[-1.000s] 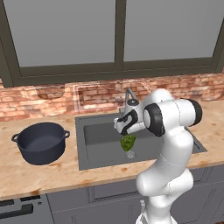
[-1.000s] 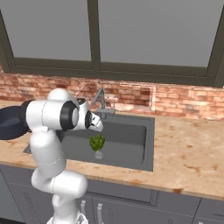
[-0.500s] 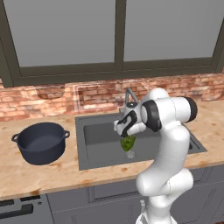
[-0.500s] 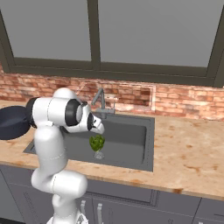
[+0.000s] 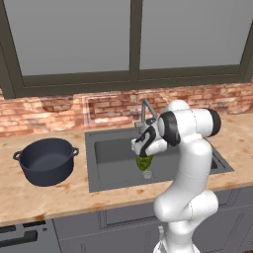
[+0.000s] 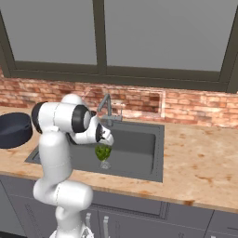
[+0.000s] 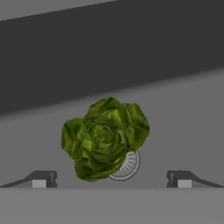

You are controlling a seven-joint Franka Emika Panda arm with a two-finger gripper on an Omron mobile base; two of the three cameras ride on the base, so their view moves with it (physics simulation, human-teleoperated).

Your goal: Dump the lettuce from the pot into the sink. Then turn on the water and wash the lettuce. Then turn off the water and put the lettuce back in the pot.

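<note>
From the left base view we see our arm bent over the sink [image 5: 99, 170], gripper [image 5: 143, 154] above the lettuce [image 5: 144, 162]; the pot [image 5: 45, 160] sits left on the counter [image 5: 49, 195]. From the right, the faucet [image 6: 106, 108] stands behind. In the hand view, jaws spread wide, lettuce overlapping the drain [image 7: 130, 165].

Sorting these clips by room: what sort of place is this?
A rendered kitchen, most likely: a recessed sink with a faucet in a stone-look counter, and a dark pot beside it.

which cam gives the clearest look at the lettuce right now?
Hand view: the lettuce sits whole and central, lying over the sink's drain between the open fingers. Both base views show it small, partly hidden behind the gripper.
</note>
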